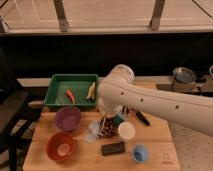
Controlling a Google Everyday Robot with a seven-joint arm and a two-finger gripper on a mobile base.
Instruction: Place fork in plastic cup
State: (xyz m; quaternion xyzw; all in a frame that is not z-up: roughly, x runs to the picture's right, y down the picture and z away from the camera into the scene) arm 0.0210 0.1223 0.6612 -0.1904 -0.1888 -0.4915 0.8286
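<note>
Our gripper (111, 121) hangs at eleven o'clock of the light-blue round plastic cup (140, 153), no fork inside; its grasp we cannot tell.

I read: tabletop (161, 141) matt wood, lt-blue cup (140, 153) smooth plastic, arm shell (150, 100) smooth white; gripper (110, 121) high over mid-table, by white cup (126, 131).

The single camera looks down at a slant on the tabletop (160, 146) from its near side, facing the dark wall (75, 55) and windows (110, 12) behind. It sits close: the white arm (150, 102) enters from the right edge and looms large. The gripper (111, 119) hangs mid-picture over the tabletop's middle, partly hidden by the arm.
</note>
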